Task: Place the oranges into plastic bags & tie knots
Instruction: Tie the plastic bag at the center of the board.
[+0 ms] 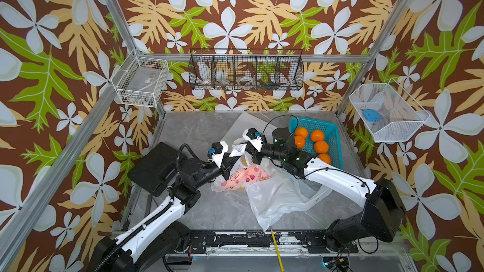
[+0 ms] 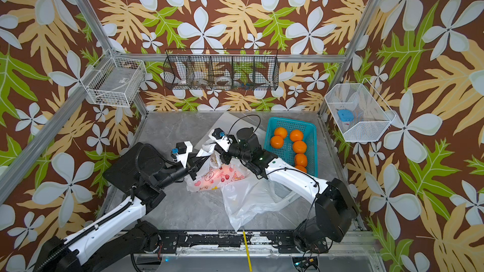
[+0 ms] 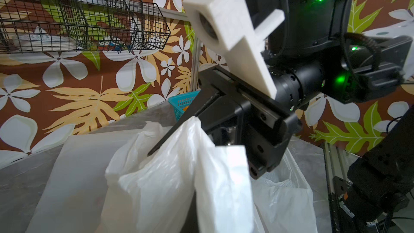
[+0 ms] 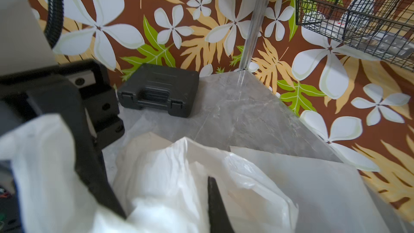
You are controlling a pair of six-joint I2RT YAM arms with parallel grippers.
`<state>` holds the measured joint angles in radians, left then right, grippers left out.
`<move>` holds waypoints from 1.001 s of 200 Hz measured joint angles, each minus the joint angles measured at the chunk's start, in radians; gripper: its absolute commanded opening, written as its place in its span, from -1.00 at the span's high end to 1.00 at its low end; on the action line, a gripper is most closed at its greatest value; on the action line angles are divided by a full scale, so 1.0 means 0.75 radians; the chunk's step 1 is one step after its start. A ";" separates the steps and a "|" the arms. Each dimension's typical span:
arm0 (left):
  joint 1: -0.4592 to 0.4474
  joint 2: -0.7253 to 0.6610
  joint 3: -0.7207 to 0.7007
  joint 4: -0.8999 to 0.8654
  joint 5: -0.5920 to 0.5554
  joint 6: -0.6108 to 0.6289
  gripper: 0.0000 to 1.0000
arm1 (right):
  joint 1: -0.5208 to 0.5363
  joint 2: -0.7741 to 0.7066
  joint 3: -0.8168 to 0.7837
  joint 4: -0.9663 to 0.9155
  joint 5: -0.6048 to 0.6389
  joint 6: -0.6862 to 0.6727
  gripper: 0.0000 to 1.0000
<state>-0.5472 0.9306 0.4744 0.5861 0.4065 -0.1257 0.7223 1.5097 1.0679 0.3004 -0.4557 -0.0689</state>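
Both top views: we see the left gripper (image 1: 231,156) and right gripper (image 1: 247,150) pinched shut on the top of the thin white cartoon-print plastic bag (image 1: 243,176) on the grey marble tabletop (image 1: 199,205). Glossy round oranges (image 1: 317,135) sit in the teal perforated plastic basket (image 1: 311,124). Left wrist: the right fingers (image 3: 178,126) are together on the rim. Right wrist: the left one clamps a handle.

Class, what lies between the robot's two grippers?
The bunched white top of the printed plastic bag, pinched by the left gripper and right gripper. Both top views show it.
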 measured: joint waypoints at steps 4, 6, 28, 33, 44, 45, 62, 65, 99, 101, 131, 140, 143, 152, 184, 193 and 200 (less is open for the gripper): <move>-0.016 0.006 -0.003 0.013 -0.018 -0.004 1.00 | 0.000 0.006 -0.017 0.043 -0.012 0.035 1.00; -0.023 0.009 -0.004 0.019 -0.026 -0.004 1.00 | 0.000 0.009 -0.024 0.066 -0.018 0.054 1.00; -0.082 0.035 -0.033 0.090 -0.126 -0.026 1.00 | -0.001 0.041 -0.097 0.261 -0.055 0.222 1.00; -0.090 0.039 -0.043 0.112 -0.143 -0.033 1.00 | -0.001 0.043 -0.117 0.310 -0.055 0.254 1.00; -0.104 0.049 -0.068 0.166 -0.172 -0.045 1.00 | -0.004 0.050 -0.161 0.411 -0.056 0.327 1.00; -0.105 0.051 -0.071 0.174 -0.175 -0.047 1.00 | -0.004 0.052 -0.166 0.425 -0.056 0.337 1.00; -0.121 0.087 -0.104 0.268 -0.209 -0.071 1.00 | -0.009 0.069 -0.212 0.550 -0.063 0.432 1.00; -0.124 0.095 -0.107 0.282 -0.213 -0.073 1.00 | -0.009 0.073 -0.217 0.567 -0.065 0.447 1.00; -0.144 0.225 -0.142 0.503 -0.245 -0.110 1.00 | -0.011 0.108 -0.263 0.731 -0.065 0.580 1.00; -0.144 0.234 -0.145 0.518 -0.246 -0.112 1.00 | -0.011 0.110 -0.265 0.737 -0.065 0.583 1.00; -0.145 0.336 -0.188 0.696 -0.244 -0.155 0.61 | -0.012 0.127 -0.286 0.768 -0.050 0.632 1.00; -0.152 0.341 -0.198 0.697 -0.200 -0.159 0.44 | -0.013 0.129 -0.289 0.802 -0.022 0.641 1.00; -0.155 0.339 -0.204 0.694 -0.184 -0.160 0.38 | -0.014 0.129 -0.290 0.813 -0.016 0.641 1.00; -0.157 0.317 -0.217 0.664 -0.169 -0.159 0.16 | -0.019 0.125 -0.298 0.844 -0.003 0.641 1.00; -0.164 0.106 -0.238 0.452 -0.154 -0.096 -0.25 | -0.044 0.116 -0.314 0.926 0.045 0.642 1.00; -0.164 0.025 -0.238 0.378 -0.176 -0.072 -0.31 | -0.048 0.115 -0.314 0.932 0.051 0.639 1.00; -0.164 -0.049 -0.238 0.308 -0.199 -0.060 -0.37 | -0.049 0.114 -0.314 0.934 0.050 0.635 1.00</move>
<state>-0.6701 0.8936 0.2962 0.8169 0.2573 -0.1703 0.6853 1.5951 0.8326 1.0008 -0.4179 0.4072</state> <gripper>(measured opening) 0.652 0.049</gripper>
